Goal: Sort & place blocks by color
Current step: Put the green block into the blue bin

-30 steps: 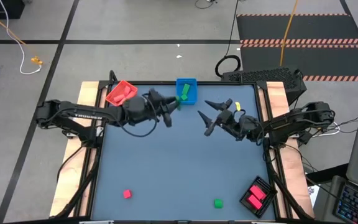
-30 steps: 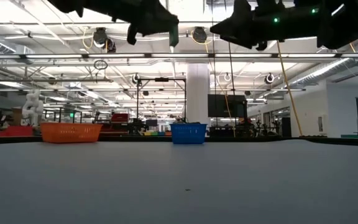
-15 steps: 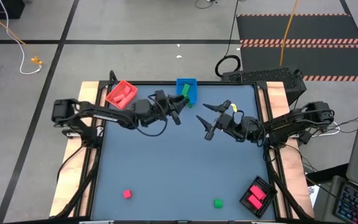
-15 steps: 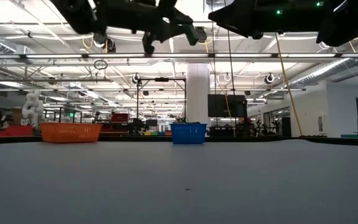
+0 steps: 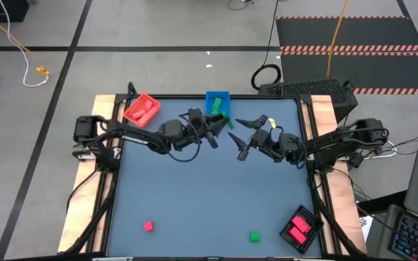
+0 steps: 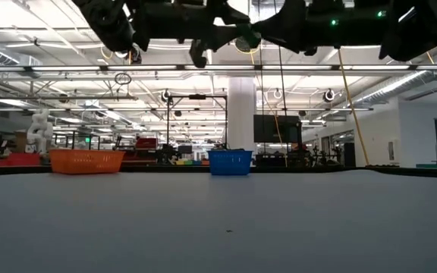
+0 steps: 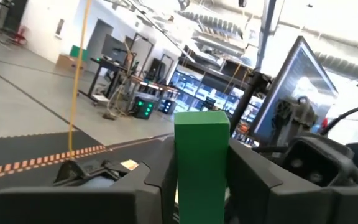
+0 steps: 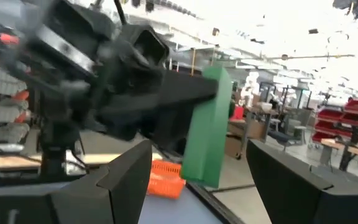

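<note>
Left gripper (image 5: 219, 124) grasping a green bar (image 7: 201, 163), upper centre, facing the open right gripper (image 5: 239, 138).
Handover judged: hold level while the partner clamps.

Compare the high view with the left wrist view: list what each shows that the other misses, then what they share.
Only the high view: the red tray, the blue tray with a green block in it, the black tray, and a loose red block and green block on the table.
Only the left wrist view: a monitor and distant workbenches.
Both: the green bar clamped in the left gripper, held up toward the open right gripper.
</note>
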`<move>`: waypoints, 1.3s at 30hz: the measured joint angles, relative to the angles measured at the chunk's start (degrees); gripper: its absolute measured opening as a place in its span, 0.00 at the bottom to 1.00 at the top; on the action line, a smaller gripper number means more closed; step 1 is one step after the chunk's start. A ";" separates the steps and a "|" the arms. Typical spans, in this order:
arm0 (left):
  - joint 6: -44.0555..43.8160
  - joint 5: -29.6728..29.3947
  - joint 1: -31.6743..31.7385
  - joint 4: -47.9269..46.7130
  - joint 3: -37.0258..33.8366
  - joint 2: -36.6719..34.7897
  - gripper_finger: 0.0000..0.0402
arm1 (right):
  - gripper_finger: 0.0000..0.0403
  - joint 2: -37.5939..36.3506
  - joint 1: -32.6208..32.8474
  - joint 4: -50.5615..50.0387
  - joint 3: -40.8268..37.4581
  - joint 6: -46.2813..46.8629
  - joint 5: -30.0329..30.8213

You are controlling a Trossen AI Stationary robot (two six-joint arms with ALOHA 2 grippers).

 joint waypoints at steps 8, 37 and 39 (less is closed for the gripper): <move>0.67 1.21 -1.98 -0.32 3.57 2.95 0.28 | 0.64 2.58 -0.85 1.65 -0.01 -1.32 1.91; 3.85 2.21 -2.32 -6.97 3.44 2.62 0.36 | 0.11 2.53 -0.65 -0.09 -0.01 -4.59 4.77; 4.22 2.59 -2.32 -7.17 3.41 2.40 0.36 | 0.11 2.52 -0.65 -0.37 0.03 -5.37 5.17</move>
